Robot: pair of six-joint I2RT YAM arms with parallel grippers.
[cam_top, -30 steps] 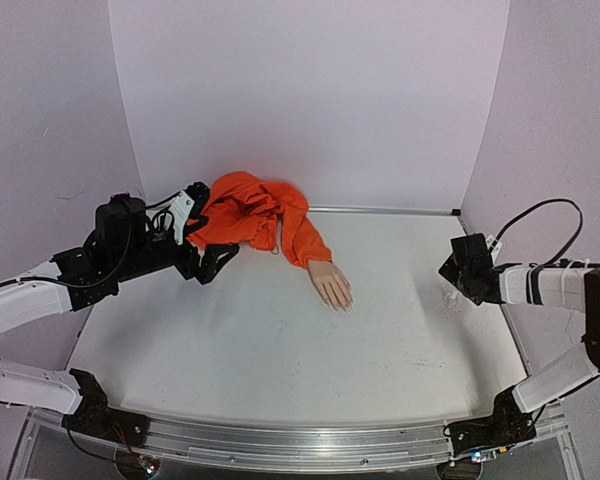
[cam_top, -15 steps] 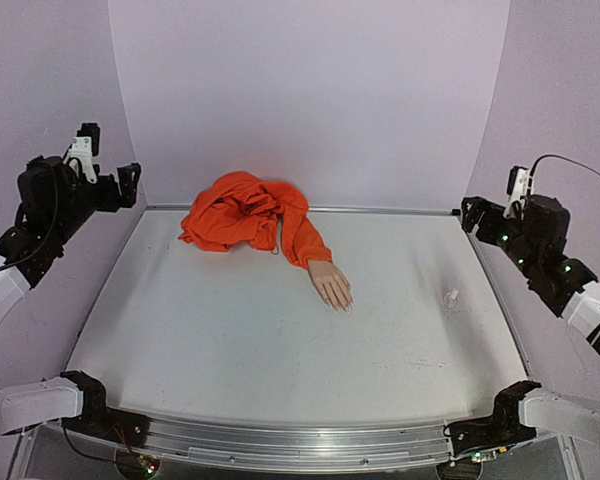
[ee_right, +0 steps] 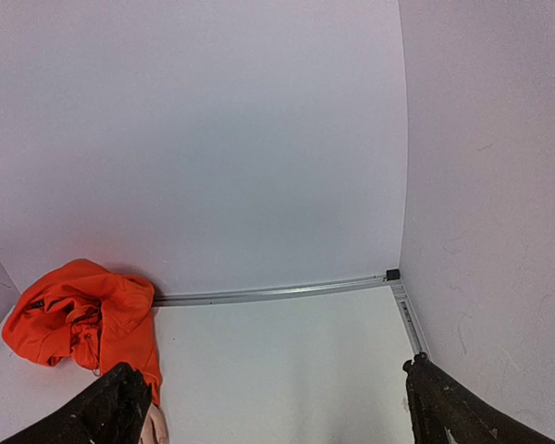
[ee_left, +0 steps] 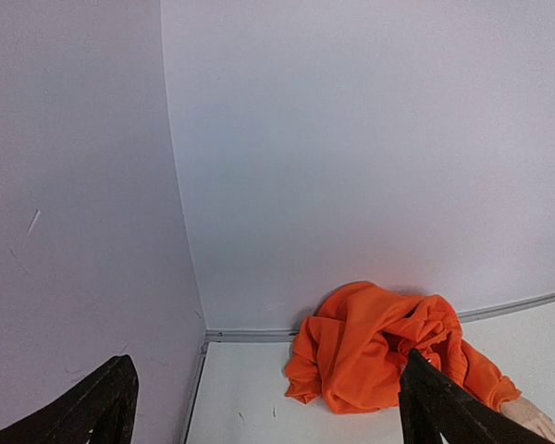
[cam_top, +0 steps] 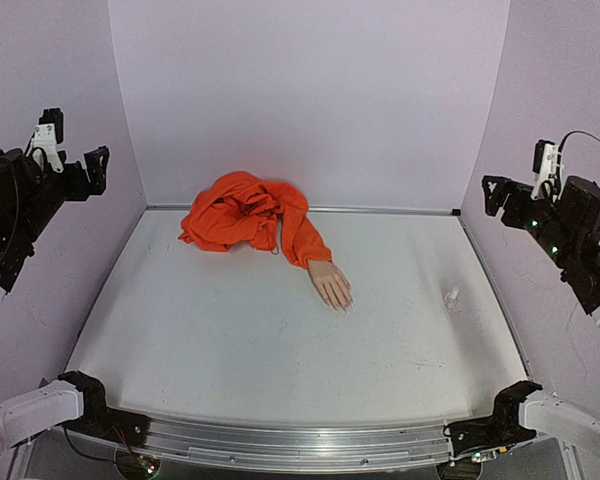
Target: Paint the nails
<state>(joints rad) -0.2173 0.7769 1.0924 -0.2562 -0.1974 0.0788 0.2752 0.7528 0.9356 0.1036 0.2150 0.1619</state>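
The flesh-coloured mannequin hand lies palm down mid-table, its orange sleeve bunched against the back wall. The nails are tiny pale tips at the finger ends, too small to make out singly. My left gripper is raised high by the left wall, open and empty. My right gripper is raised high by the right wall, open and empty. The left wrist view shows the left gripper, the sleeve and the hand's edge. The right wrist view shows the right gripper, the sleeve and a bit of the hand.
A small clear whitish bottle stands on the white table near its right edge. Pale walls close the left, back and right sides. A metal rail runs along the back edge.
Both arms have lifted up and drawn back to the side walls. The left gripper left the orange sleeve; the right gripper left the spot by the small bottle. Hand and bottle have not moved.
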